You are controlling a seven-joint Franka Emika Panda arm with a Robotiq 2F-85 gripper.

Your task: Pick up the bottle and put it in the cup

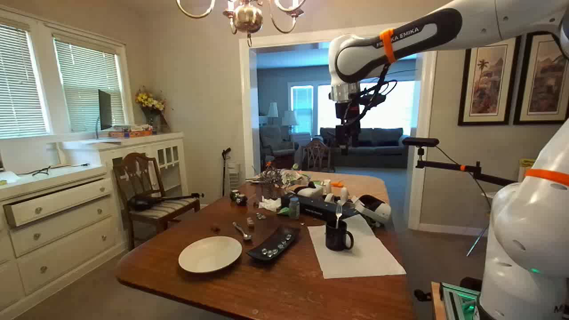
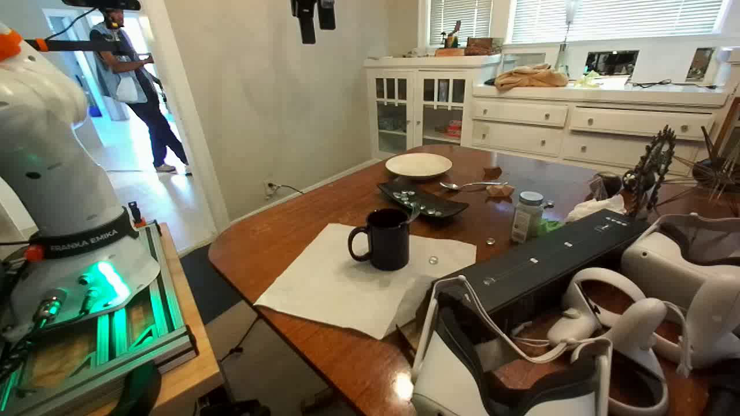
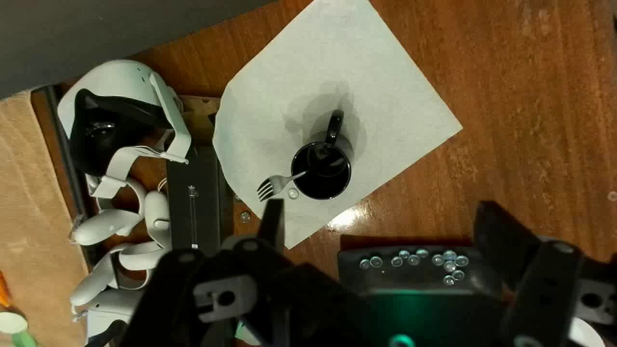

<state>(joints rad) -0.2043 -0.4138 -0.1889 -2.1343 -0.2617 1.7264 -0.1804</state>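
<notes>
The bottle is a small clear glass jar with a blue-grey lid [image 1: 294,208]. It stands upright on the table beside a long black box, and also shows in an exterior view [image 2: 526,219]. In the wrist view I cannot make it out. The cup is a black mug [image 1: 336,236] standing upright on a white sheet, seen in an exterior view [image 2: 390,242] and the wrist view [image 3: 322,180]. A fork [image 3: 274,185] leans in it. My gripper [image 1: 345,144] hangs high above the table, with its fingers wide apart and nothing between them [image 3: 381,212].
A black tray [image 2: 445,208] with several glass beads lies near the mug, with a white plate [image 1: 210,254] and spoon [image 1: 242,231] beyond. The long black box [image 2: 555,260] and white headsets [image 2: 509,375] crowd the table beside the bottle. Loose beads [image 3: 245,217] lie near the mug.
</notes>
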